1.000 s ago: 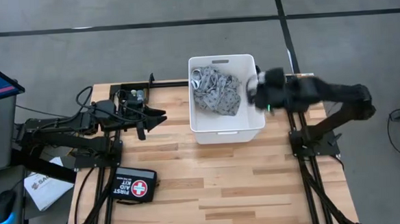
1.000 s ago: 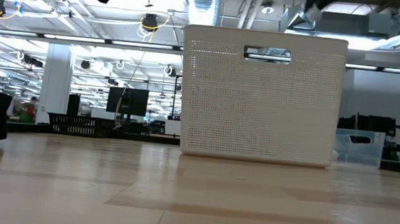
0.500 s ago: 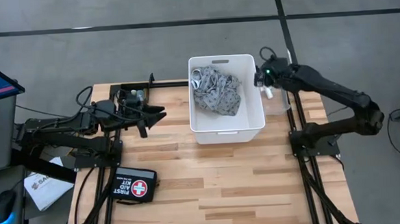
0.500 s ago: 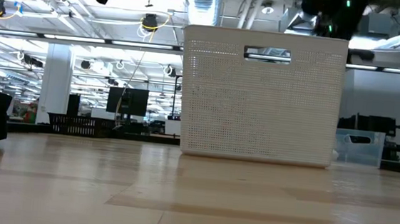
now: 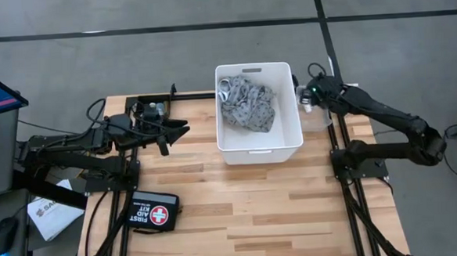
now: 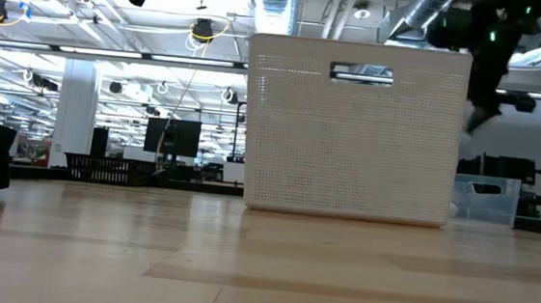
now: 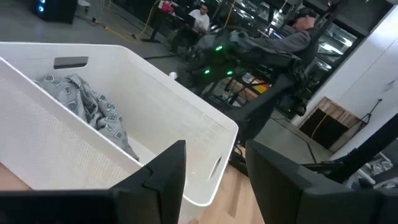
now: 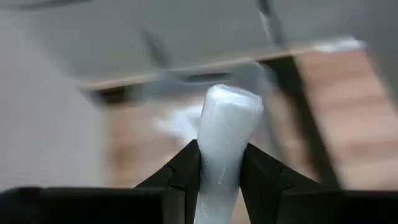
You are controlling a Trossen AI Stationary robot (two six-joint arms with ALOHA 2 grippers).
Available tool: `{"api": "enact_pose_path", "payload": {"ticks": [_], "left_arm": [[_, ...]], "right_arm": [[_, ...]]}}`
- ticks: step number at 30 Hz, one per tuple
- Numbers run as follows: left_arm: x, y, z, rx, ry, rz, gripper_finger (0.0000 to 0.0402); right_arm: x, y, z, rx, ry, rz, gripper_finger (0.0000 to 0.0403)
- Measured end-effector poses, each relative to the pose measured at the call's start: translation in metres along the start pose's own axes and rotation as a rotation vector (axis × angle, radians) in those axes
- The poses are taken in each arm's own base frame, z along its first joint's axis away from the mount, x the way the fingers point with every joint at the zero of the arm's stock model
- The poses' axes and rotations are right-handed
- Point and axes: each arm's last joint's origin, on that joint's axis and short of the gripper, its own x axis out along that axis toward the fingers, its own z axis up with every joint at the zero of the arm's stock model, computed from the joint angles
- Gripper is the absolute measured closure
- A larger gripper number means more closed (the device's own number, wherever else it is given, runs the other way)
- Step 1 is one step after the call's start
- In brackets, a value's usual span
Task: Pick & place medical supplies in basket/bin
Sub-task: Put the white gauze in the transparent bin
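Note:
A white gauze roll [image 8: 225, 134] sits in my right gripper [image 8: 222, 163], which is shut on it. In the high view this gripper [image 5: 307, 97] hangs just right of the white tub [image 5: 290, 144], over the small clear bin [image 5: 320, 117]. In the low view it shows beside the tub's right wall [image 6: 476, 95]. A grey patterned cloth bandage [image 5: 247, 103] lies inside the tub. My left gripper [image 7: 214, 180] is open and holds nothing. It waits left of the tub [image 5: 175, 131], above the table. My right gripper pinches the gauze roll between its two fingers, near the roll's lower part [image 8: 217, 171]. The roll lies along the fingers, and its rounded end [image 8: 231, 99] sticks out past the fingertips. The fingers slant downward, and the roll is clear of the table and the bin.
A black pouch marked FIRST AID KIT [image 5: 154, 212] lies near the table's front left. The wooden table [image 5: 249, 213] is bare in front of the tub. Black frame rails [image 5: 348, 176] run along both sides.
My right gripper has gone from above the tub's right rim toward the table's right edge and down. It now hangs beside the tub's right wall, over the clear bin, still shut on the gauze roll. Its arm has swung outward.

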Motion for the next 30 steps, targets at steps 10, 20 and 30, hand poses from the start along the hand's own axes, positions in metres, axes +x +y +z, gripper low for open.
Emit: {"api": "enact_pose_path", "payload": {"ticks": [10, 20, 30], "left_arm": [[0.0, 0.0, 0.001, -0.006, -0.01, -0.001, 0.0243], [0.0, -0.001, 0.002, -0.012, -0.02, 0.001, 0.0243], [0.0, -0.001, 0.002, -0.032, -0.028, 0.005, 0.0243]], "right_arm": [[0.025, -0.017, 0.002, 0.058, 0.027, -0.063, 0.0311], [0.053, -0.023, -0.017, 0.135, 0.097, -0.087, 0.0311], [0.069, -0.02, -0.026, 0.109, 0.134, -0.099, 0.0311]]}}
